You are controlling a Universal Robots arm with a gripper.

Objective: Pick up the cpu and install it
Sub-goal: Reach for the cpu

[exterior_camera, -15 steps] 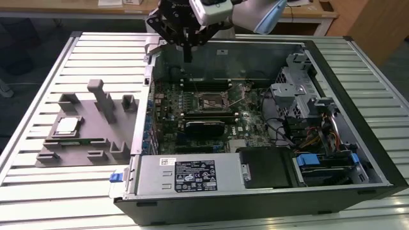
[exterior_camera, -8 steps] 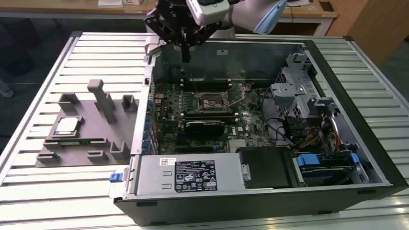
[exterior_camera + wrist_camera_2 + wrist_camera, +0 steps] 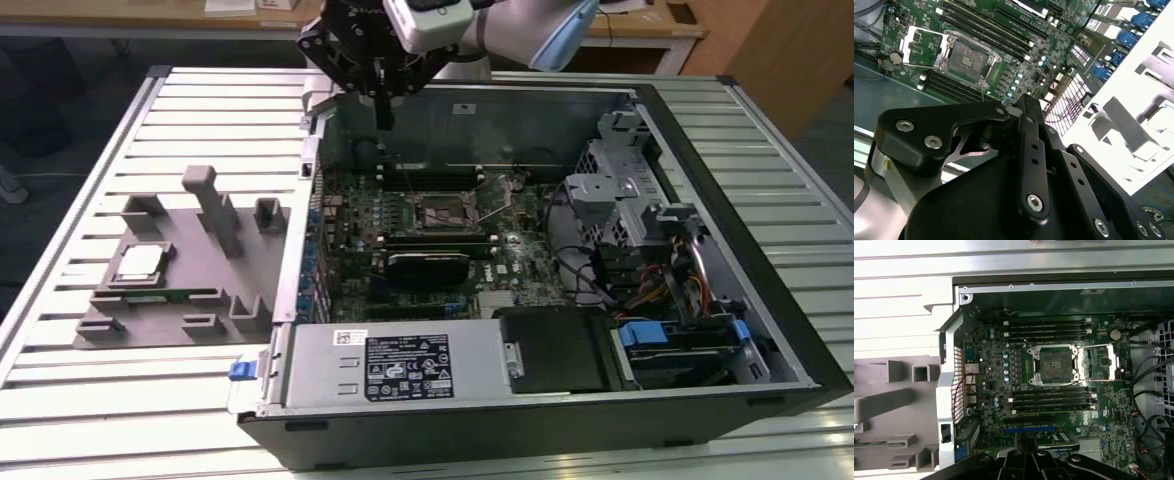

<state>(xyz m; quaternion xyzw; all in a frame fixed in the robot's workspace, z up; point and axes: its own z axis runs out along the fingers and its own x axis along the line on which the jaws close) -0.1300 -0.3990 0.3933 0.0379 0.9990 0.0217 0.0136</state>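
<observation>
Hovering above the far edge of the case [image 3: 534,120], the gripper [image 3: 384,120] is closed, holding nothing; the cpu [image 3: 139,264] lies on the gray tray [image 3: 200,262].

An open computer case [image 3: 534,430] lies on its side across the middle of the slatted metal worktop [image 3: 134,410], its motherboard [image 3: 350,215] facing up, with the square socket [image 3: 445,212] near the board's middle and a gray power supply [image 3: 400,365] along the case's near wall. Beside the case, toward the worktop's edge on the exterior view's left, sits a gray holder [image 3: 160,310] with upright pegs, and the cpu [image 3: 140,265] lies flat on it, well apart from the gripper. The gripper [image 3: 384,125] hangs from the arm [image 3: 521,30] above the case's far corner on that same side, fingers pointing down and pressed together.
</observation>
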